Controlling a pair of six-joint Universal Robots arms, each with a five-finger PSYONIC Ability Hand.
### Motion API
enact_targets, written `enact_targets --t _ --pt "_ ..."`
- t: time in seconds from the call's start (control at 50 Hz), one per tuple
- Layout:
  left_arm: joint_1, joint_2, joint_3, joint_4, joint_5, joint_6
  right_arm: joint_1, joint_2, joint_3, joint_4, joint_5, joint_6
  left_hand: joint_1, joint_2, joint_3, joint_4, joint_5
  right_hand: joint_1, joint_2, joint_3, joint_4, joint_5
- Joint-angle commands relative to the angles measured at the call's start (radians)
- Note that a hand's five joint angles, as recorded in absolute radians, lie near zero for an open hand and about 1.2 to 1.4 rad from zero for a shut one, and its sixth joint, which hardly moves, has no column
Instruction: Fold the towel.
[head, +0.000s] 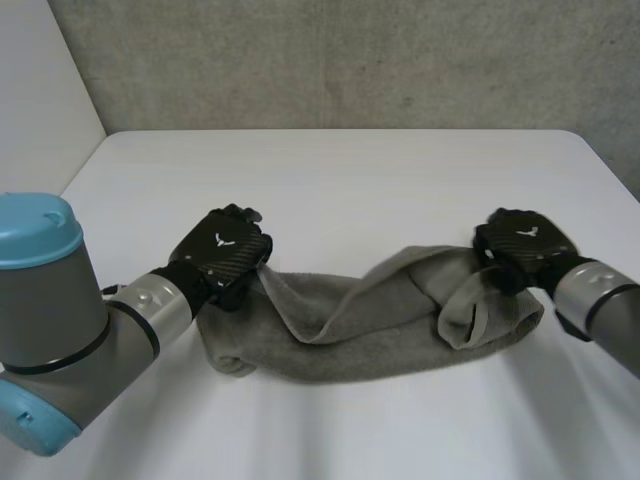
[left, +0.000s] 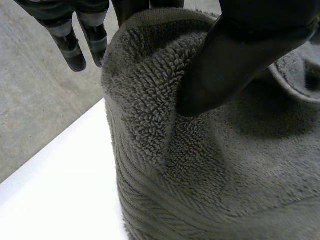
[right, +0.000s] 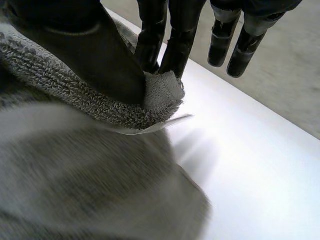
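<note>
A grey towel (head: 370, 335) lies bunched in a long, rumpled strip on the white table (head: 340, 190), closer to the table's near edge.

The left arm (head: 60, 310) is extended forward from the near left and the right arm (head: 602, 302) from the near right. The left hand (head: 224, 256) and the right hand (head: 524, 244) are held backs up and well apart. In the left wrist view the thumb is pressed into an edge of the towel (head: 380, 325), pinching it against the inner fingers, while the outer fingers (left: 70, 45) are held straight and free. In the right wrist view a towel corner is pinched between the thumb and the nearer fingers (right: 170, 45), and the others are straight and clear of it.
</note>
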Motion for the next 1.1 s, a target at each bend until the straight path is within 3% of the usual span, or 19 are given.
enact_targets --t 0.02,0.08,0.1,0.12,0.16,0.22,0.36,0.5,0.54,0.76,0.9,0.98,1.02,1.04,1.06,1.1 --pt "0.0 0.038 -0.04 -0.001 0.003 -0.003 -0.096 -0.042 0.047 0.028 -0.03 -0.114 0.12 0.063 -0.051 -0.059 0.091 0.087 0.109 -0.043 -0.076 0.072" --pt "-0.011 0.049 -0.051 -0.001 0.001 -0.011 -0.091 -0.052 0.048 0.094 -0.054 -0.148 0.12 0.063 -0.051 -0.059 0.091 -0.097 -0.075 -0.043 -0.076 -0.112" --pt "-0.011 0.049 -0.051 -0.001 0.001 -0.011 -0.084 -0.065 0.044 0.131 -0.06 -0.145 0.12 0.063 -0.051 -0.059 0.091 -0.469 -0.447 -0.043 -0.076 -0.484" --pt "-0.02 0.053 -0.053 -0.002 -0.003 -0.013 -0.083 -0.065 0.044 0.131 -0.06 -0.145 0.12 0.063 -0.051 -0.059 0.091 -0.473 -0.451 -0.043 -0.076 -0.488" --pt "-0.032 0.057 -0.054 -0.005 -0.006 -0.014 -0.045 -0.11 0.024 0.166 -0.05 -0.085 0.12 0.063 -0.051 -0.059 0.091 -0.753 -0.732 -0.043 -0.076 -0.769" --pt "-0.061 0.06 -0.056 -0.009 -0.008 -0.014 -0.005 -0.161 0.001 0.172 -0.036 0.014 0.12 0.063 -0.051 -0.059 0.091 -0.884 -0.862 -0.043 -0.076 -0.899" --pt "-0.069 0.076 -0.077 -0.012 -0.01 -0.014 0.06 -0.215 -0.031 0.171 0.012 0.141 0.12 0.063 -0.051 -0.059 0.091 -0.934 -0.912 -0.043 -0.076 -0.949" --pt "-0.069 0.103 -0.099 -0.012 -0.01 -0.014 0.127 -0.206 -0.047 0.148 0.096 0.161 0.12 0.063 -0.051 -0.059 0.091 -0.919 -0.897 -0.043 -0.076 -0.934" --pt "-0.068 0.104 -0.1 -0.012 -0.01 -0.014 0.153 -0.148 -0.076 0.122 0.124 0.156 0.12 0.063 -0.051 -0.059 0.091 -0.913 -0.891 -0.043 -0.076 -0.929" --pt "-0.063 0.122 -0.103 -0.012 -0.01 -0.014 0.154 0.079 -0.188 0.088 0.148 0.144 0.12 0.063 -0.051 -0.059 0.091 -0.872 -0.85 -0.043 -0.076 -0.888" --pt "-0.046 0.126 -0.102 -0.01 -0.01 -0.016 0.145 0.154 -0.212 0.077 0.151 0.127 0.12 0.063 -0.051 -0.059 0.091 -0.831 -0.809 -0.043 -0.076 -0.847" --pt "-0.04 0.126 -0.102 -0.012 -0.01 -0.017 0.142 0.179 -0.226 0.077 0.148 0.118 0.12 0.063 -0.051 -0.059 0.091 -0.602 -0.58 -0.043 -0.076 -0.617" --pt "-0.039 0.126 -0.102 -0.012 -0.01 -0.017 0.128 0.178 -0.229 0.086 0.139 0.105 0.12 0.063 -0.051 -0.059 0.091 -0.176 -0.154 -0.043 -0.076 -0.191" --pt "-0.036 0.126 -0.102 -0.013 -0.01 -0.019 0.128 0.178 -0.229 0.087 0.139 0.105 0.12 0.063 -0.051 -0.059 0.091 -0.173 -0.152 -0.043 -0.076 -0.189" --pt "-0.036 0.126 -0.102 -0.013 -0.01 -0.019 0.115 0.164 -0.229 0.093 0.131 0.101 0.12 0.063 -0.051 -0.059 0.091 0.084 0.106 -0.043 -0.076 0.069" --pt "-0.02 0.129 -0.102 -0.024 -0.01 -0.028 0.101 0.139 -0.228 0.102 0.125 0.096 0.12 0.063 -0.051 -0.059 0.091 0.087 0.109 -0.043 -0.076 0.072"
